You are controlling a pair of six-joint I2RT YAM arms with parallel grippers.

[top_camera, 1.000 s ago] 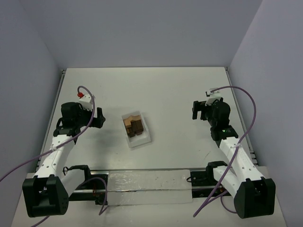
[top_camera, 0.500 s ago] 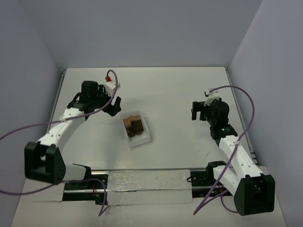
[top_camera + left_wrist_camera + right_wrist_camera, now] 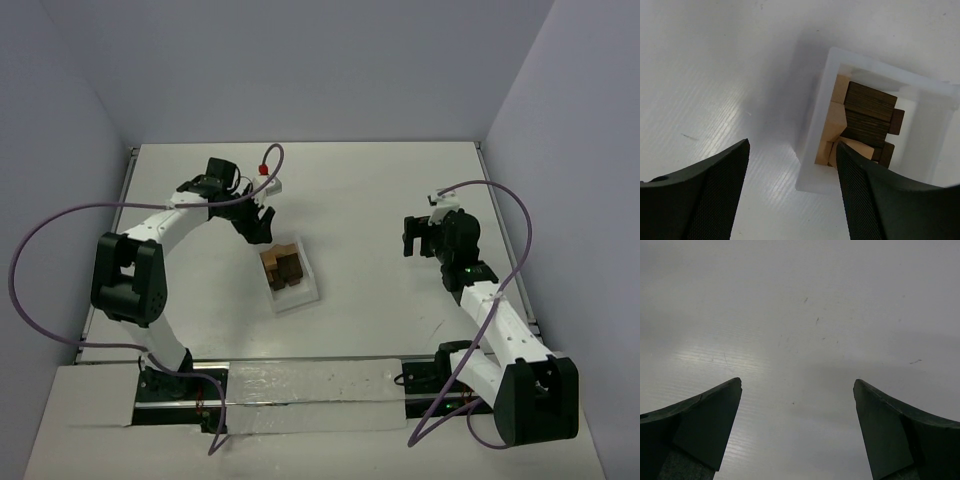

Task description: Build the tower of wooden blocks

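White links (image 3: 175, 217), black joints (image 3: 128, 285), purple cables (image 3: 531, 240); left tool (image 3: 792, 145) black, textured.

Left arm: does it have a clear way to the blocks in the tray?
Probably yes. The left gripper hovers open beside the tray; the blocks lie uncovered inside. Tight packing may leave little finger room.

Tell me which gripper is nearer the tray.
Left. The left gripper hangs just beyond the far left corner of the tray; the right gripper sits well off to its right, over bare table.

tan, dark wood blocks (image 3: 867, 117), heaped in tray (image 3: 812, 131)
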